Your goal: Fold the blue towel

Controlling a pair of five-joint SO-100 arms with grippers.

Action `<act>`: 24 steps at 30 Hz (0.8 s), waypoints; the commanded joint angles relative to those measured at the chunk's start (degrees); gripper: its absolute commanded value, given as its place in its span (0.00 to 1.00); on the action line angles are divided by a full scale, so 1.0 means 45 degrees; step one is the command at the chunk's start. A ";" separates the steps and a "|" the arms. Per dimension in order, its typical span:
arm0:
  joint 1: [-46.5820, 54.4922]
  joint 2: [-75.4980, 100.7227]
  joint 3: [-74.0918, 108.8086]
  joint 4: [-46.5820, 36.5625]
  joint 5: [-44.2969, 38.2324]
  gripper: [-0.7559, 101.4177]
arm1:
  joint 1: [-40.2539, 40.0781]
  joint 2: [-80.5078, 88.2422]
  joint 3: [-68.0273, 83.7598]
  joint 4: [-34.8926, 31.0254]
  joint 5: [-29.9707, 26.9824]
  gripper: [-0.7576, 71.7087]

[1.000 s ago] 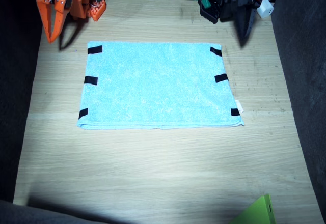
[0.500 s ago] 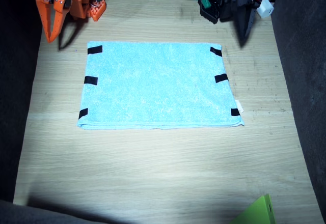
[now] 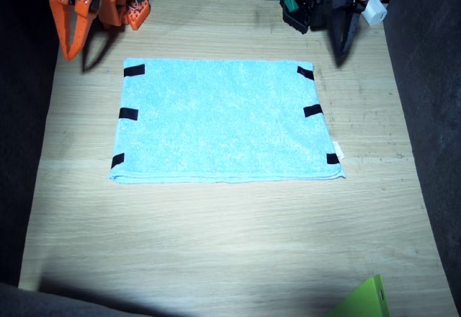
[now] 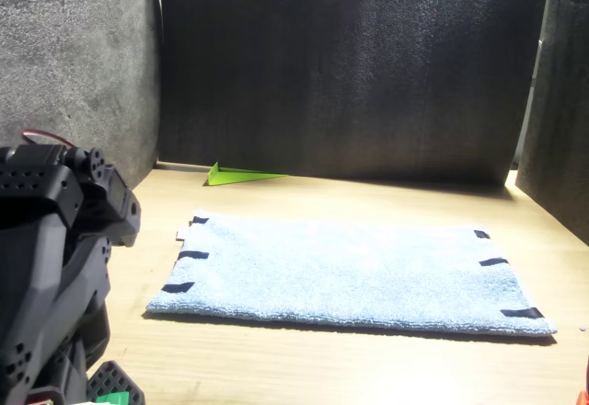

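The right gripper (image 3: pixel 70 39), orange, hangs beyond the far left corner of the blue towel (image 3: pixel 225 121), its two long fingers pointing down at the wooden table (image 3: pixel 216 245). The tips sit close together with only a thin gap showing, and nothing lies between them, so it looks closed and empty; it is clear of the cloth. The left gripper (image 3: pixel 344 43), black, hangs beyond the towel's far right corner, also pointing down. Its fingers merge into one dark shape against their shadow, so whether they are parted or pressed together cannot be told. It holds nothing and does not touch the towel.

The blue towel lies flat and spread out on the table, between the two arms and nearer the viewer than both in the fixed view. Its long axis runs across the table from the right arm's side to the left arm's side; its short edges face the arms' flanks. Three black tape marks (image 3: pixel 128 114) sit along each short edge, and a small white tag (image 3: pixel 338 150) sticks out near the towel's near corner on the left arm's side.

In the front view the black left arm (image 4: pixel 55 276) fills the near corner, with the towel (image 4: pixel 354 274) stretched beyond it. A bright green pointed flat piece (image 3: pixel 364 299) lies well apart from the towel, at the table's edge opposite the arms.
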 commanded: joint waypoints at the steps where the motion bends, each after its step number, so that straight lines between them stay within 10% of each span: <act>1: 0.0254 0.0098 -0.0215 0.0117 0.0039 0.00 | -0.0176 0.0117 -0.0352 0.0332 0.0020 0.01; 24: 0.1641 0.0098 -0.0234 0.0156 -0.0508 0.00 | 0.0078 -0.0078 -0.0430 0.0430 0.0391 0.01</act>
